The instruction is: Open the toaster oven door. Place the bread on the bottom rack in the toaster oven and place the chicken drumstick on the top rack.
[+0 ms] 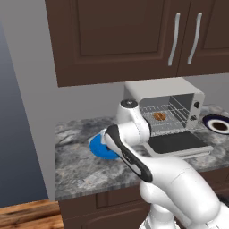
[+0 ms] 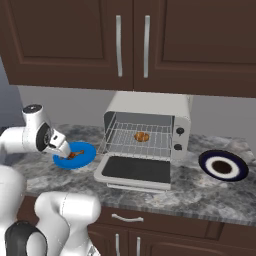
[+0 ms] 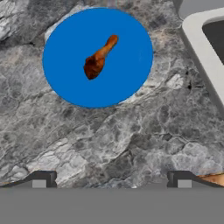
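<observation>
The toaster oven (image 2: pixel 148 106) stands on the counter with its door (image 2: pixel 135 170) folded down flat. The bread (image 2: pixel 142 136) lies on a wire rack (image 2: pixel 120 141) inside; I cannot tell which rack. It shows in the left base view too, as the bread (image 1: pixel 159 116) inside the toaster oven (image 1: pixel 161 89). The chicken drumstick (image 3: pixel 98 59) lies on a blue plate (image 3: pixel 127 74) left of the oven. My gripper (image 3: pixel 111 181) hangs open above the counter just short of the plate, holding nothing. From the right base view, the gripper (image 2: pixel 64 150) is at the plate's (image 2: pixel 86 153) left edge.
A dark plate with a white ring (image 2: pixel 223 166) sits on the counter right of the oven. Brown wall cabinets (image 2: pixel 130 40) hang close above the oven. The open door's corner (image 3: pixel 205 30) lies right of the blue plate. My arm hides part of the plate (image 1: pixel 97 148).
</observation>
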Motion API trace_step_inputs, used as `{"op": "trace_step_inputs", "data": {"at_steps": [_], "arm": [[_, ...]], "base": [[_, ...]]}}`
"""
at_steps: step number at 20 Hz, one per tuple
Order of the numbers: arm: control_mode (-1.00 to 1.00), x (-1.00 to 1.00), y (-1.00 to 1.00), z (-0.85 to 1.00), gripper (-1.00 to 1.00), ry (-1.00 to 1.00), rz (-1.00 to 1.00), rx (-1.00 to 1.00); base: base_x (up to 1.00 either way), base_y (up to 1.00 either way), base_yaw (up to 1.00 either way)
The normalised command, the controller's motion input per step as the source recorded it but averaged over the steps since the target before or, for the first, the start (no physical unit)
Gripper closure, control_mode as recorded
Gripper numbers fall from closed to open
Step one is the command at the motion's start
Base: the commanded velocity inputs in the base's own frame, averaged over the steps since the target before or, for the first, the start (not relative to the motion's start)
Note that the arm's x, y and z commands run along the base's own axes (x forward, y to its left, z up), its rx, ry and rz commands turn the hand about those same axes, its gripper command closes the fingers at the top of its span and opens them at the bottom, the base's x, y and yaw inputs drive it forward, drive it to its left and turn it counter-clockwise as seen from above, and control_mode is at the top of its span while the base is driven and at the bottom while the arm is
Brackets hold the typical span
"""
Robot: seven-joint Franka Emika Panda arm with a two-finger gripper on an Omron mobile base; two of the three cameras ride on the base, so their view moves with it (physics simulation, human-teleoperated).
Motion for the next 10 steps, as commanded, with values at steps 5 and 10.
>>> {"op": "trace_step_inputs", "data": {"at_steps": [5, 10], "arm": [[-1.0, 0.5, 0.0, -0.18, -1.0, 0.0, -0.17, -0.01], [-1.0, 0.57, 0.0, -0.17, -1.0, 0.0, -0.11, 0.0]], "base": [[0.0, 0.0, 0.0], [0.0, 0.0, 0.0]]}}
